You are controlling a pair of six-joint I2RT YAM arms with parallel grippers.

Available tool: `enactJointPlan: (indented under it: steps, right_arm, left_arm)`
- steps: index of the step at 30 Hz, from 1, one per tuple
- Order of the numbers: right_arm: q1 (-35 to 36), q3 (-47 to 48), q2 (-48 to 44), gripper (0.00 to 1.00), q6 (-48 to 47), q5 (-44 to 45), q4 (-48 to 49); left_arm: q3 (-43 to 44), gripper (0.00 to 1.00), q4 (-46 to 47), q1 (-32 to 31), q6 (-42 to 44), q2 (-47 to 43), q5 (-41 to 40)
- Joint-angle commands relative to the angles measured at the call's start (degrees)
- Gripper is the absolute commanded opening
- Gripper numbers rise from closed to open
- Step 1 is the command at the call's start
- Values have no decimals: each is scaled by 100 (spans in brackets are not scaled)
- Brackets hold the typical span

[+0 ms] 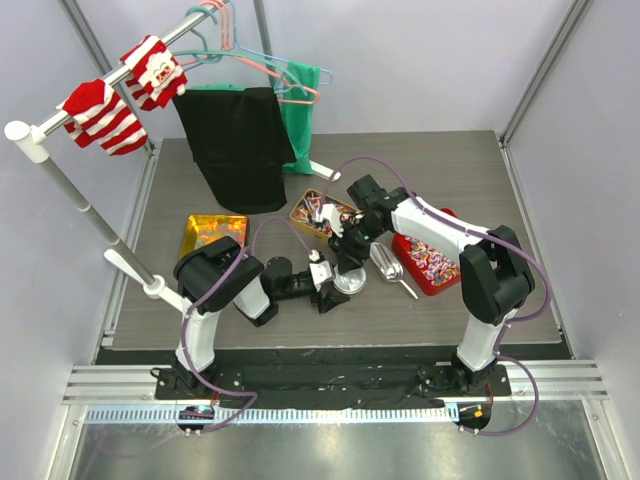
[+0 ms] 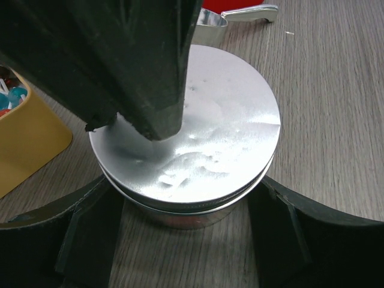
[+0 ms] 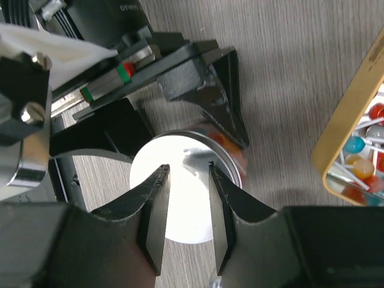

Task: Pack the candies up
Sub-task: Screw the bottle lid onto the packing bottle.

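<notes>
Two grippers were on one thing here: a round clear-sided container with a flat silver metal lid (image 2: 231,114), upright on the grey wood-grain table (image 1: 480,170). The left gripper (image 2: 186,183) was down low, its black fingers (image 2: 90,234) spread wide to either side of the container and pressed against its wall just under the lid, clamped on it. The right gripper (image 3: 187,170) stood over the container, its two fingers (image 3: 150,222) only a narrow gap apart with nothing between them, and the left wrist view had the tips down on the lid's top face, towards the far side of it. And the candies (image 3: 231,147): orange and red ones showed through the container's wall just below the lid's rim. More of them, in bright mixed colours, filled a rectangular red plastic tray (image 1: 426,290) near the container on the right-arm side. Between that tray and the container lay a small silver metal scoop (image 1: 388,266), just beside the container. A yellow rectangular tray (image 3: 347,114) sat just beyond the container, holding round lollipops on white sticks (image 3: 363,165). A second yellow tray (image 1: 215,216) sat well apart from the container on the left-arm side, its bright contents too small to make out. Far behind the container, a black cloth (image 1: 240,140) hung from a rail.
</notes>
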Motion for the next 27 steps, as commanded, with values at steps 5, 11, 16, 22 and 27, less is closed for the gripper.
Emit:
enactJointPlan:
  steps: [5,11,16,22,27]
  right_arm:
    - [-14,297,213,38,-23,-290,252]
    - [-84,332,319,38,-14,-290,340]
    - [-163,332,389,38,-58,-273,340]
    - [-295,279,380,31,-190,-308,121]
    - [-453,60,258,20,-278,-308,15]
  left_arm:
    - [31,75,201,21,338,-5,0]
    - [92,75,-37,21,337,-32,141]
    - [180,75,-318,21,329,-58,273]
    - [215,75,-432,21,320,-76,300]
    - [215,75,-432,29,320,-76,256]
